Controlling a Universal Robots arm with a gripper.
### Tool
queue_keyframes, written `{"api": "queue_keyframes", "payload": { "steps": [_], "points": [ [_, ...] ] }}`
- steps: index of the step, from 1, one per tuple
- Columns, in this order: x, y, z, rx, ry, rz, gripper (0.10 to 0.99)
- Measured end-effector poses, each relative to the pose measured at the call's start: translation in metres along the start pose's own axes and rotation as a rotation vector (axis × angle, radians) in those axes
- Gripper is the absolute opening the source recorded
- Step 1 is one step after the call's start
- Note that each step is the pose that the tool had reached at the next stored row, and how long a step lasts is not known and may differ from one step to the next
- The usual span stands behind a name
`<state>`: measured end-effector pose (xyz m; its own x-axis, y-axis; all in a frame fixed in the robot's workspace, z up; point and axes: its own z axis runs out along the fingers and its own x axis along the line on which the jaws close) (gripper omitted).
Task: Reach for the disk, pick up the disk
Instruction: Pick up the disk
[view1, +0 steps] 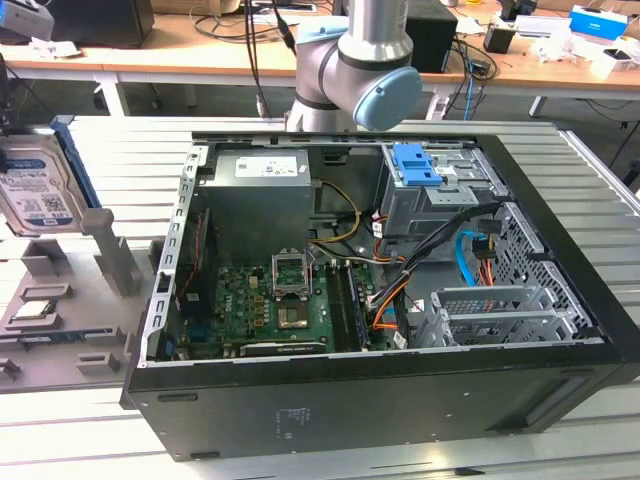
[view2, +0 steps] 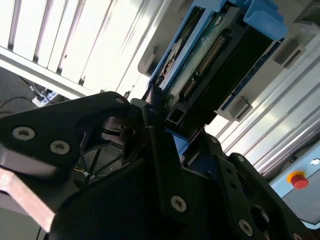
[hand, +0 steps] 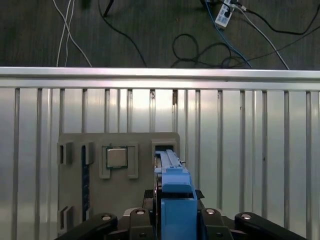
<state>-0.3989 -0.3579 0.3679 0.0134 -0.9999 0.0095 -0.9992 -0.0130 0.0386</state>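
The disk (view1: 40, 190) is a silver-grey drive with a white-and-blue label and a blue bracket. In the exterior view it stands upright at the far left, raised over the grey fixture (view1: 60, 300). In the first wrist view its blue bracket edge (hand: 175, 200) runs between the black fingers of my gripper (hand: 175, 222). The second wrist view shows the disk's connector end (view2: 210, 60) with a black finger (view2: 159, 135) pressed against its edge. The gripper is shut on the disk.
An open black computer case (view1: 380, 400) fills the middle of the slatted metal table, with a blue latch (view1: 415, 165) on its drive cage. A small square chip (hand: 116, 157) sits in the grey fixture beside an open slot (hand: 165, 149). Cables lie on the floor beyond the table edge (hand: 160, 75).
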Motion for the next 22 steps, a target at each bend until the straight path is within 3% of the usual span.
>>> {"api": "queue_keyframes", "payload": {
  "steps": [13, 17, 22],
  "points": [
    [0.0005, 0.0020, -0.0508, 0.000, 0.0000, 0.000, 0.369],
    [0.0006, 0.0023, -0.0604, 0.000, 0.0000, 0.000, 0.369],
    [0.0008, 0.0032, -0.0831, 0.000, 0.0000, 0.000, 0.369]
  ]
}}
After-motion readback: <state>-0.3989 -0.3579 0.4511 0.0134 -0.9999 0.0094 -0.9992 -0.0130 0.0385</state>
